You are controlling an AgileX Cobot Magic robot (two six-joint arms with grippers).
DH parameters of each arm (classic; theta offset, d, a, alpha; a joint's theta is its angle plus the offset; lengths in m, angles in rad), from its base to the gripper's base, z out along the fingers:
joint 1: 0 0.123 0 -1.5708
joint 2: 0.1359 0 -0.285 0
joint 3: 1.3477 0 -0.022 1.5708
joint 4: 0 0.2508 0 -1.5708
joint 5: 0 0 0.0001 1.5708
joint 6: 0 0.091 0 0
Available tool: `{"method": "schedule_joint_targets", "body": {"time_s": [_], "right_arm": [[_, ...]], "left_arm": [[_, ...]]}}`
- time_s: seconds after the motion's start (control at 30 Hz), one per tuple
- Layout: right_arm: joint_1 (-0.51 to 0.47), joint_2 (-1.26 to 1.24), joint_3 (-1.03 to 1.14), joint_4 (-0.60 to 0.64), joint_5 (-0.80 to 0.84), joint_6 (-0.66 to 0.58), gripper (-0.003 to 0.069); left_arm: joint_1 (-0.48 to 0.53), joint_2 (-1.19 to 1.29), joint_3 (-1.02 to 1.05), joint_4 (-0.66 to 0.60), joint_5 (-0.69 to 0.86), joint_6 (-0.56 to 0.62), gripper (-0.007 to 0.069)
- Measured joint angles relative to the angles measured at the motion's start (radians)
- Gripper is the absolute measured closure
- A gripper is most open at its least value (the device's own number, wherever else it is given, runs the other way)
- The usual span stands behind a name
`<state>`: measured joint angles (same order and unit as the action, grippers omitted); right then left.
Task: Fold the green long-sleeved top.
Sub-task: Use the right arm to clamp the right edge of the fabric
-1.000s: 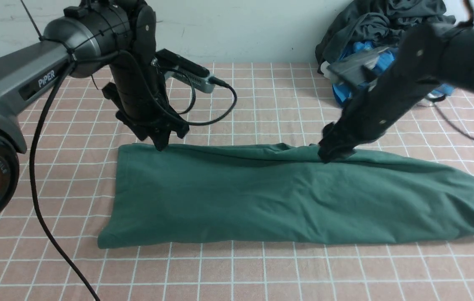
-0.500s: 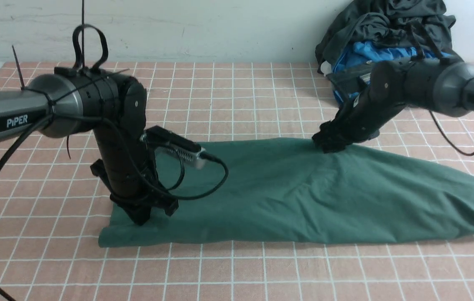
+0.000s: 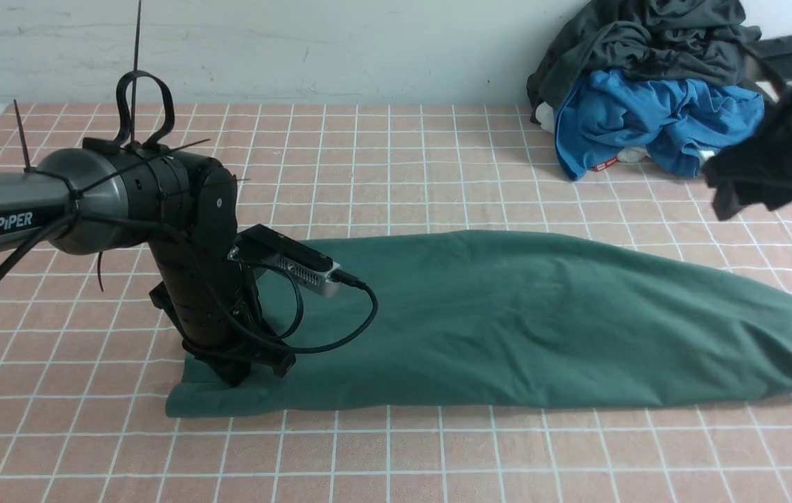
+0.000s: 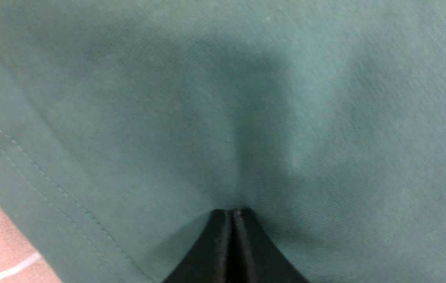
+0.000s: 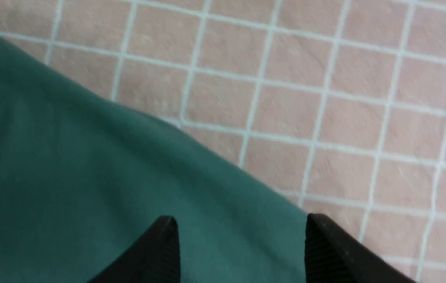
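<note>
Front view: right gripper (image 3: 742, 190) has let go and lifted clear, jaws apart, empty. Left gripper (image 3: 234, 376) closed, tips pressing green long-sleeved top (image 3: 508, 321) beneath. Lengthwise fold looks laid.

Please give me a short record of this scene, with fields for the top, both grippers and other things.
Green top: folded into a long strip, flat on the checked cloth.
Left gripper: shut, tips pressed into the top's near left corner; pinch unclear.
Right gripper: open, raised, holding nothing.
Other clothes: blue garment and grey garment heaped far right.
</note>
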<state>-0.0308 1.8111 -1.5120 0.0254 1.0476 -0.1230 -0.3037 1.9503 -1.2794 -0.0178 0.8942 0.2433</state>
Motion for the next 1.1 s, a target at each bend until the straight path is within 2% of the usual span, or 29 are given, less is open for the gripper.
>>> {"method": "schedule_joint_targets", "body": {"time_s": [0.13, 0.27, 0.5, 0.83, 0.97, 1.1], "right_arm": [[-0.074, -0.126, 0.256, 0.014, -0.111, 0.025, 0.0253], [-0.152, -0.127, 0.426, 0.002, -0.219, 0.087, 0.0244], [-0.24, 0.018, 0.448, -0.057, -0.32, 0.186, 0.0166], [-0.216, 0.073, 0.439, 0.002, -0.392, 0.149, 0.0151], [-0.2, 0.073, 0.439, 0.001, -0.398, 0.131, 0.0213], [-0.197, 0.074, 0.439, 0.003, -0.398, 0.123, 0.0345]], "left_arm": [[0.0, -0.001, 0.002, -0.001, -0.006, 0.001, 0.0628], [0.0, -0.001, 0.002, -0.002, -0.007, 0.011, 0.0628], [0.0, -0.001, 0.002, -0.002, -0.007, 0.017, 0.0628], [0.0, -0.001, 0.002, -0.002, -0.008, 0.017, 0.0628], [0.0, -0.001, 0.002, -0.002, -0.008, 0.017, 0.0628], [0.0, -0.001, 0.002, -0.002, -0.008, 0.017, 0.0628]]}}
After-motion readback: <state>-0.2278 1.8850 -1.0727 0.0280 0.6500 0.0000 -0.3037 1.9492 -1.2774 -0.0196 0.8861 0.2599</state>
